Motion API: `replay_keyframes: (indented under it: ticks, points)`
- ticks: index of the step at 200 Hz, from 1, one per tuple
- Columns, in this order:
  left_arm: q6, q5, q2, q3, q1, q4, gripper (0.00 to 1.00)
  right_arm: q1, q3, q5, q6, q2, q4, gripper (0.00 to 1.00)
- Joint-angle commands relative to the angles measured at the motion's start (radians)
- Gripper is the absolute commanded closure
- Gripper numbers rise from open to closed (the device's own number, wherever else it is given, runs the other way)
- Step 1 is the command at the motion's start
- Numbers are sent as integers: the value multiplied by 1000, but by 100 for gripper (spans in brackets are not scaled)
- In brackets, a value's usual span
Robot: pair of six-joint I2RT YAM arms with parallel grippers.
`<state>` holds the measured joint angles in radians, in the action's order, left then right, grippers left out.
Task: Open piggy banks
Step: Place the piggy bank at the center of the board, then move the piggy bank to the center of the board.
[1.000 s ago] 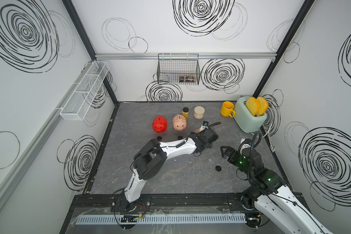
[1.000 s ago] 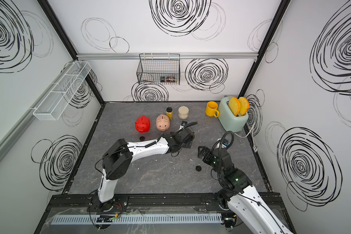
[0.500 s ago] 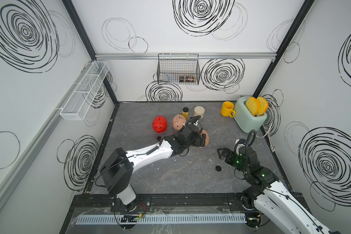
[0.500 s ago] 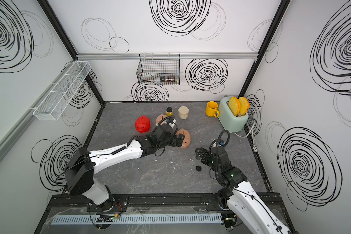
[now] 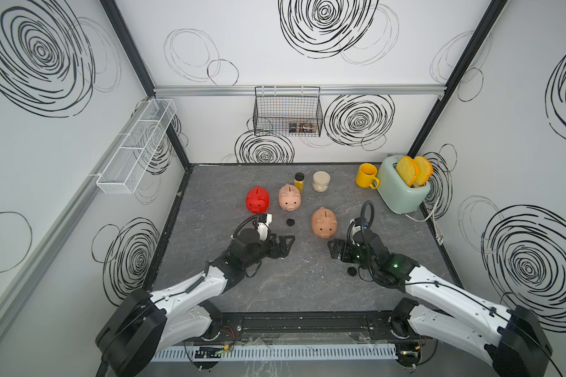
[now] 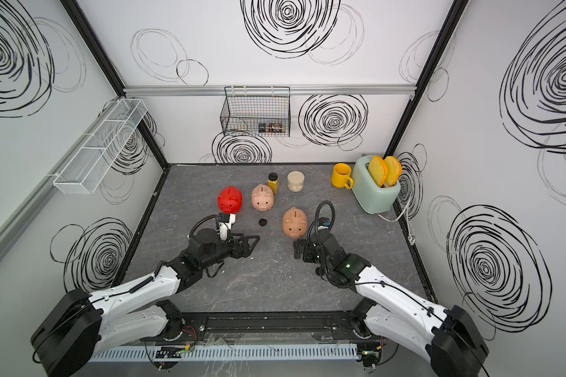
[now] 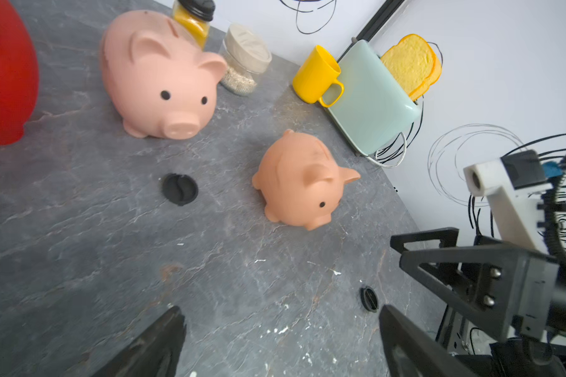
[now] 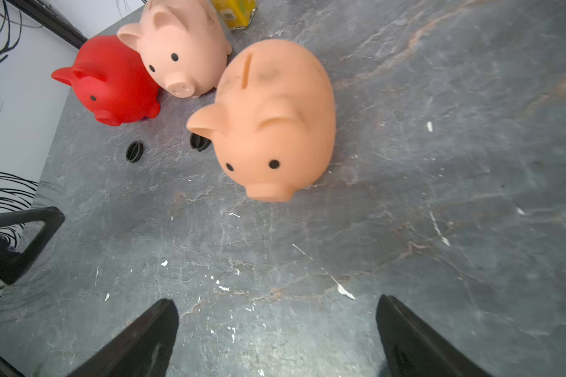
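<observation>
**Grey stone top, three pigs on their feet, both claws wide and empty**

The grey tabletop (image 5: pixel 307 287) carries all three piggy banks, coin slots up. The red pig (image 5: pixel 257 205) is far left. The pale pink pig (image 5: pixel 289 197) is just beside it on the right, not touching. The peach-tan pig (image 5: pixel 323 223) stands nearer and further right, on its own.

The left claw (image 5: pixel 285 247) hovers on the near side of the red pig, jaws wide with nothing between them. The right claw (image 5: pixel 333 250) is just near of the peach-tan pig, also wide and empty. The two claws face each other across the middle.

Writing: the yellow spice jar (image 8: pixel 236 11) has a label with a barcode patch, too blurred to read. The small items in the wire basket (image 5: pixel 287 112) are too small to read.

View differences:
- Both top views show the middle plug (image 5: pixel 290 222), black and loose, between the pink and peach-tan pigs.
- A top view shows the near plug (image 5: pixel 351 271) beside the right arm.
- The right wrist view shows a third plug (image 8: pixel 134 151) on the near side of the red pig. The top views do not show it, because the left arm's wrist camera sits over that spot.
- The left wrist view shows the far right corner: the yellow mug (image 7: pixel 317 76) touching the mint toaster (image 7: pixel 370 107), two toast slices (image 7: pixel 409 62) in the toaster, and a beige-lid jar (image 7: pixel 245 62). The right wrist view shows only the pigs, plugs and jar.
</observation>
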<state>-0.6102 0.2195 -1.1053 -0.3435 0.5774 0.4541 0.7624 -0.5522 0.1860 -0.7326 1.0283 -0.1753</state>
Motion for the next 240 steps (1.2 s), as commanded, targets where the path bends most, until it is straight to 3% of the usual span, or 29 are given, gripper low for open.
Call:
replay_keyframes:
  ticks: [1, 55, 102, 165, 240]
  points:
    - [-8, 104, -9, 29, -25, 178, 4, 10, -64, 46, 12, 101, 73, 1]
    - [-19, 111, -3, 36, -67, 161, 4, -42, -230, 86, -5, 354, -27, 4]
    - [-25, 116, -7, 40, -83, 162, 4, -84, -315, 47, -7, 485, -74, 6]
    - [-44, 156, -39, 49, -133, 183, 4, -150, -326, -22, 45, 539, -23, 12]
    - [-40, 173, -61, 44, -148, 186, 4, -231, -390, -89, 284, 584, -8, 18]
